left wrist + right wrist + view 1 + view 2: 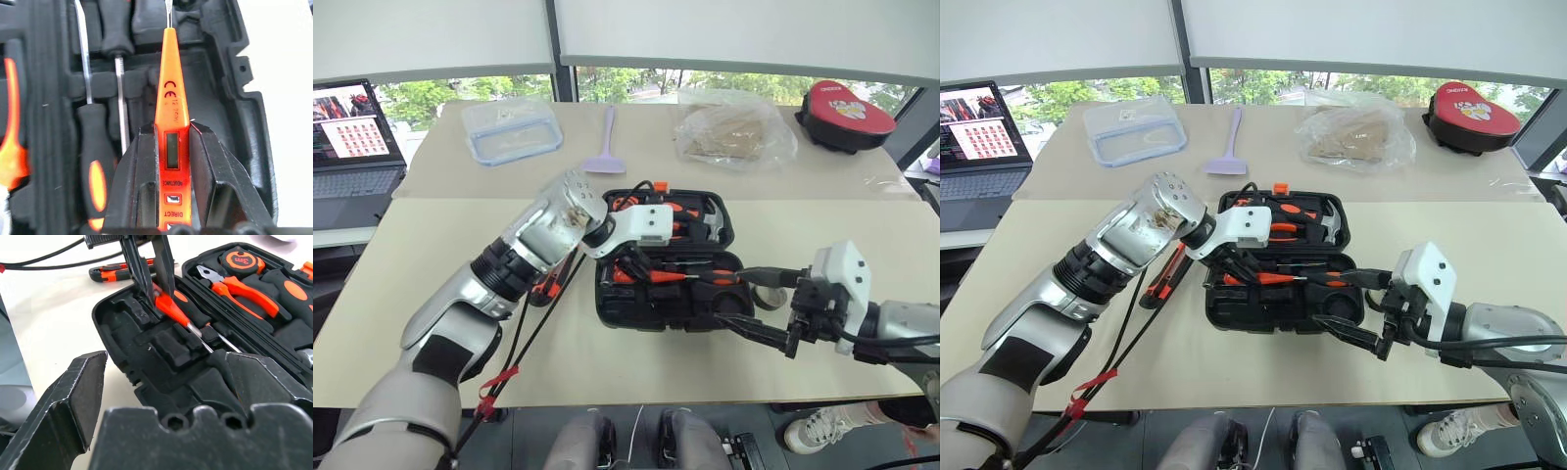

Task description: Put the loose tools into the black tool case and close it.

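The black tool case point(607, 305) lies open in the middle of the table, with pliers point(239, 286), a tape measure and a hammer in its slots. My left gripper point(171, 134) is shut on the small orange tester screwdriver point(168, 93) and hangs over the case's front half, tip pointing into it. A screwdriver with an orange-black handle point(95, 171) lies in a slot beside it. An orange-black utility knife point(1163, 277) lies on the table left of the case. My right gripper point(1337, 299) stands open at the case's front right corner, holding nothing. A small pale roll point(771, 298) sits just behind it.
At the back of the table lie a lilac spatula point(607, 147), a clear plastic container point(512, 129), a crumpled plastic bag point(734, 132) and a red-topped round case point(845, 113). A laptop point(352, 147) stands far left. Black cables point(533, 323) hang along my left arm.
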You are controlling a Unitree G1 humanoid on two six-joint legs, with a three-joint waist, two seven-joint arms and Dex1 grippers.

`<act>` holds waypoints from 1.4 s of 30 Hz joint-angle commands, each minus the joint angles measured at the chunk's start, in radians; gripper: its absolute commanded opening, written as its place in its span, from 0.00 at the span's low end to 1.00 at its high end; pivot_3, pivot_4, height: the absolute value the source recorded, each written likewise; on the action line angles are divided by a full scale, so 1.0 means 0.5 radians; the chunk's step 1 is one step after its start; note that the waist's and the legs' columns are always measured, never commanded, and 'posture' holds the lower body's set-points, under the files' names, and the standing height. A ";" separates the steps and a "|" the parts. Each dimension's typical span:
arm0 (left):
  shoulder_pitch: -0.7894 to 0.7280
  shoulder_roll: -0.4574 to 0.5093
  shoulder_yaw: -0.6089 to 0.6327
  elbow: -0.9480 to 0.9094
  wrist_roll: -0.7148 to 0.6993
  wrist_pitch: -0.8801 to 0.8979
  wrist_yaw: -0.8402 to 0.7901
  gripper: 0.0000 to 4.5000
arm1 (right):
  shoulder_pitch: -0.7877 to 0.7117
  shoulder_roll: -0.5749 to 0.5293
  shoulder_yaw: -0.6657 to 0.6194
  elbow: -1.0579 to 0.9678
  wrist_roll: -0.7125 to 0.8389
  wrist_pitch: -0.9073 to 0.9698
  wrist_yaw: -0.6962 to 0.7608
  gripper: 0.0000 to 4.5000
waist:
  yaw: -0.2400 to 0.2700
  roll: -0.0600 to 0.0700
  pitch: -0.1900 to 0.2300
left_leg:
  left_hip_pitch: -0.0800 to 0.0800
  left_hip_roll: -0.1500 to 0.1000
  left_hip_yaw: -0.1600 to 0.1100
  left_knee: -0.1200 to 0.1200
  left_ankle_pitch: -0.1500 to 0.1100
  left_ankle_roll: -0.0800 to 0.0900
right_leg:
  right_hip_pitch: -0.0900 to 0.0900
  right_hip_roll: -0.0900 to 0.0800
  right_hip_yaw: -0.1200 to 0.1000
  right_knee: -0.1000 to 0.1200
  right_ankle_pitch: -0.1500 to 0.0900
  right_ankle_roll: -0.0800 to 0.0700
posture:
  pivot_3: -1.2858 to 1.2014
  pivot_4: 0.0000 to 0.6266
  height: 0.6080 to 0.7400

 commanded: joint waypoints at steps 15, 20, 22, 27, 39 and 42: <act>-0.013 -0.037 -0.086 0.169 0.142 -0.060 0.103 0.09 | 0.036 0.064 -0.050 -0.076 -0.001 -0.085 -0.136 1.00 | 0.019 0.000 0.000 | 0.001 0.000 0.000 0.000 0.000 0.001 | -0.001 0.000 0.002 0.001 0.000 -0.001 | 0.52 0.24 0.91; 0.031 -0.020 -0.113 0.158 0.172 -0.092 0.102 0.09 | 0.005 0.067 -0.042 -0.045 -0.006 -0.095 -0.145 1.00 | 0.018 0.000 0.000 | 0.001 0.000 0.000 0.000 0.000 0.001 | -0.001 0.000 0.002 0.001 0.000 -0.001 | 0.52 0.24 0.91; 0.016 -0.004 -0.066 0.136 0.147 -0.074 0.081 0.32 | 0.004 0.065 -0.041 -0.038 -0.007 -0.099 -0.145 1.00 | 0.018 0.000 0.000 | 0.001 0.000 0.000 0.000 0.000 0.001 | -0.001 0.000 0.002 0.001 0.000 -0.001 | 0.52 0.24 0.91; 0.002 0.119 0.111 -0.025 0.002 -0.003 -0.019 0.73 | 0.009 0.062 -0.045 -0.031 0.001 -0.100 -0.149 1.00 | 0.019 0.000 0.000 | -0.001 0.000 0.000 0.000 0.000 0.002 | -0.002 0.000 0.002 0.001 0.000 -0.001 | 0.52 0.24 0.91; 0.428 0.005 0.612 -0.018 -0.358 -0.153 0.269 0.35 | -0.003 0.047 -0.027 0.023 -0.007 -0.099 -0.132 1.00 | 0.028 0.000 0.000 | 0.002 -0.001 -0.001 0.001 0.000 0.002 | 0.002 -0.001 0.002 0.001 0.000 0.000 | 0.52 0.24 0.91; 0.496 -0.091 0.711 0.100 -0.433 -0.171 0.348 0.10 | -0.009 0.040 -0.019 0.023 -0.001 -0.093 -0.125 1.00 | 0.026 0.000 0.000 | 0.002 -0.002 -0.001 0.001 0.000 0.003 | 0.001 -0.001 0.002 0.001 0.000 0.000 | 0.52 0.24 0.91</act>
